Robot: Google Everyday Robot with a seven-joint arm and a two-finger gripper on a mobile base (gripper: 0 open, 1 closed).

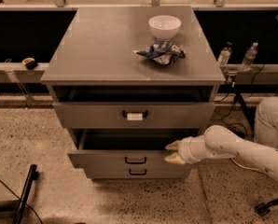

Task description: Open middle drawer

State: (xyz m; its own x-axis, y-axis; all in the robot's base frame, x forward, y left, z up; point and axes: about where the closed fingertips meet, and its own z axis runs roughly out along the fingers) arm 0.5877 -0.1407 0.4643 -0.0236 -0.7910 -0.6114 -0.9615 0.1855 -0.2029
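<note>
A smooth, rounded white arm (239, 149) ends in a tan-tipped tool (173, 152) at the middle drawer (106, 159).

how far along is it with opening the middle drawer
Done: the middle drawer stands out in front of the bottom drawer, and its dark inside shows above its front. In hand: the gripper is at the right end of that front's top edge. Left: the drawer looks only partly out, so it probably needs more pulling.

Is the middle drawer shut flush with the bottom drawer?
No, the middle drawer juts out past the bottom drawer, with the gripper at its right front edge.
</note>
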